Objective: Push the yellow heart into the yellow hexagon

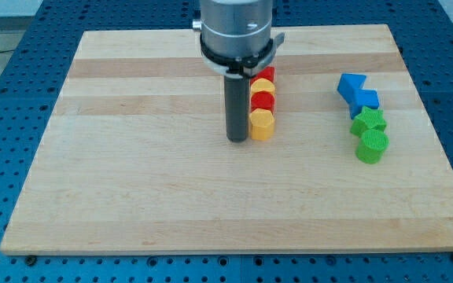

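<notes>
Tip sits touching the yellow hexagon on its left; no gripper, nothing held. Yellow heart is in the stack above, btwn red blocks. We'd reposition above the heart and push down gently, w/o scattering.

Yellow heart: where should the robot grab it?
It cannot grip, only push. The yellow heart sits between the upper red block and lower red block, above the yellow hexagon, so only its flanks are free. My tip stands at the view's left of the hexagon; nudging the heart's left flank looks likeliest.
</notes>
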Controlling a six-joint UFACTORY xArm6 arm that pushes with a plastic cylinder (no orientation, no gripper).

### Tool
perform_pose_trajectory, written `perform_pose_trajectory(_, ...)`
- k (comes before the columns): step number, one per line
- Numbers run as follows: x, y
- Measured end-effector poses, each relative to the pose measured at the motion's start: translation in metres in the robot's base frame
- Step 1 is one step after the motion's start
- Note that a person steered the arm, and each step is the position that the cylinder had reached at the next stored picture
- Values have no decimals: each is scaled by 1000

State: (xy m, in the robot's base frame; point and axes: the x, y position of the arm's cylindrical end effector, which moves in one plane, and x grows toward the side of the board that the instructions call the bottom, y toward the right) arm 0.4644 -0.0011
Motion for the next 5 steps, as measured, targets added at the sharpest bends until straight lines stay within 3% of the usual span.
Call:
perform_pose_trajectory(1, 8, 40)
perform_pose_trajectory(2, -18, 107)
perform_pose_trajectory(3, -45, 94)
perform_pose_trajectory(4, -33, 46)
perform_pose_trajectory(5, 23, -18)
